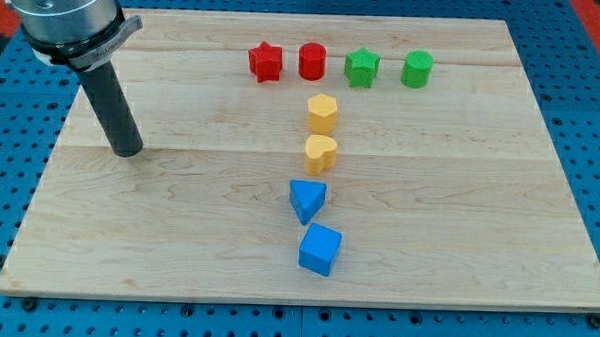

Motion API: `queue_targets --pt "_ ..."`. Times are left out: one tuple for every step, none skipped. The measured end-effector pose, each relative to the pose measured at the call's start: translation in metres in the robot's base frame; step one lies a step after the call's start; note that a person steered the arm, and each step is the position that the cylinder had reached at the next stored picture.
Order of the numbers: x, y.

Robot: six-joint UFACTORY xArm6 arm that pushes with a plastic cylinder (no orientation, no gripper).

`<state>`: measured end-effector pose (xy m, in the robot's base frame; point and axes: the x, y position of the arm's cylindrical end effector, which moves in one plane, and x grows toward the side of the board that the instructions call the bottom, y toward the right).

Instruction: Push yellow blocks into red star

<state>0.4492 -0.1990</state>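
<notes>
Resting my tip [129, 151] far left, touching nothing, well apart from yellow blocks [322, 113] [321, 152] waiting near red star [266, 62].

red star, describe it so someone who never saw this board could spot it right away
Along the wooden board's top edge runs a row of four small blocks. The red star is the leftmost, beside the red cylinder; its pointed outline sets it apart from that round neighbour.

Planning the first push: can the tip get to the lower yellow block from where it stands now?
Probably yes. My tip sits well to the view's left of the lower yellow block, with only bare board between them; the blue blocks lie lower, out of that line.
</notes>
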Motion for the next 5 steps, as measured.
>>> queue_targets --pt "0.0 0.0" --pt "0.002 -0.001" --pt "0.002 0.0" --pt "0.002 0.002" --pt "-0.012 0.055"
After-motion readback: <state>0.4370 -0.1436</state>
